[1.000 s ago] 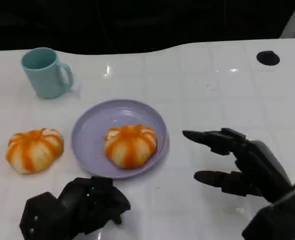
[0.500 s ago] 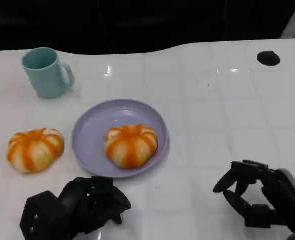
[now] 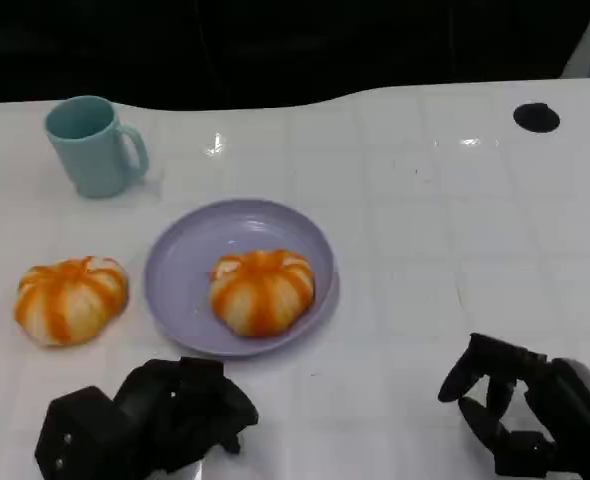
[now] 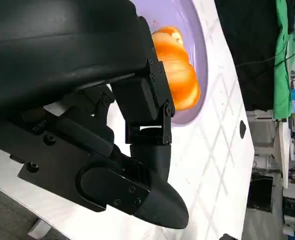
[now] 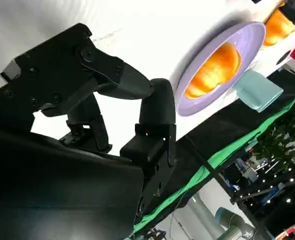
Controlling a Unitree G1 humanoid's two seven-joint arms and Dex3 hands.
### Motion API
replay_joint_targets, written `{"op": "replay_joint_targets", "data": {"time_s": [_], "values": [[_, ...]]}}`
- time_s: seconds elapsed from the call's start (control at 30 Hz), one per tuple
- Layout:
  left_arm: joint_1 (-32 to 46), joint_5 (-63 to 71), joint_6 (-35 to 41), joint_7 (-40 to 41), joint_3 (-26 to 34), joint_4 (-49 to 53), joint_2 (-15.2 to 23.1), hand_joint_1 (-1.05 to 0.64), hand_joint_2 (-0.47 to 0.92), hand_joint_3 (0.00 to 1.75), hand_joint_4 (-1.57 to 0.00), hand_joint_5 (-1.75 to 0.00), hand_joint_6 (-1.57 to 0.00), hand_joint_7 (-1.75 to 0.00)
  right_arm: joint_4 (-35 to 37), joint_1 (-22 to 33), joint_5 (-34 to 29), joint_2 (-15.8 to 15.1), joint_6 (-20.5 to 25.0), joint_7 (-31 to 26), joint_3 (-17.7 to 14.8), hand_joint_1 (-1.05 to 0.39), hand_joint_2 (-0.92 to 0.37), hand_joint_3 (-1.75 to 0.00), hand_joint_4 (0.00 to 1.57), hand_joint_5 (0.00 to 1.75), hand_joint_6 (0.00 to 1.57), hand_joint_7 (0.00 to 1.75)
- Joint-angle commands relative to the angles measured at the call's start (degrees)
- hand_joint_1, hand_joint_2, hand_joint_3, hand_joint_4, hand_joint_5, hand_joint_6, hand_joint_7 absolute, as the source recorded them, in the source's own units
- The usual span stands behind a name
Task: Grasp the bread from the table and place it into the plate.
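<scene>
One bread (image 3: 262, 290) sat in the plate (image 3: 180, 262) — I'd send the curled, empty left robot hand (image 3: 150, 420) to the desk's second bread (image 3: 70, 299); right robot hand (image 3: 520, 415) (also curled, empty) idle.

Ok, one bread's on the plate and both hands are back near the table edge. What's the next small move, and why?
Probably reach the left hand forward toward the second bread. That bread lies on the table, left of the purple plate, which already holds one bread. The left hand sits nearest it, fingers curled and holding nothing; the right hand is far across.
</scene>
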Motion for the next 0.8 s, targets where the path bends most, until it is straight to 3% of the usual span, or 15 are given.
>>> {"op": "replay_joint_targets", "data": {"time_s": [0.03, 0.37, 0.8], "values": [[0.3, -0.1, -0.1, -0.1, 0.8, 0.7, 1.2, -1.05, 0.85, 0.0, -0.9, -1.49, -1.32, -0.72, 2.5, -1.1, 0.0, 0.0, -2.2, -1.6, -0.2, -0.29, -0.52, -1.1, 0.69, 1.75, 0.58, 1.48], [-0.5, -0.1, -0.9, -0.5, 1.0, 2.4, 1.6, -1.05, 0.85, 0.01, -0.89, -1.5, -1.32, -0.73, 6.9, -3.4, -0.7, 0.4, -5.8, -4.2, 0.1, -0.29, -0.5, -1.09, 0.7, 1.75, 0.58, 1.47], [-0.8, 0.1, -1.9, -0.5, 1.0, 3.2, 1.7, -1.05, 0.86, 0.01, -0.88, -1.5, -1.31, -0.75, 8.4, -4.3, -0.9, 0.2, -6.3, -4.2, 0.2, -0.29, -0.49, -1.1, 0.71, 1.75, 0.6, 1.45]]}}
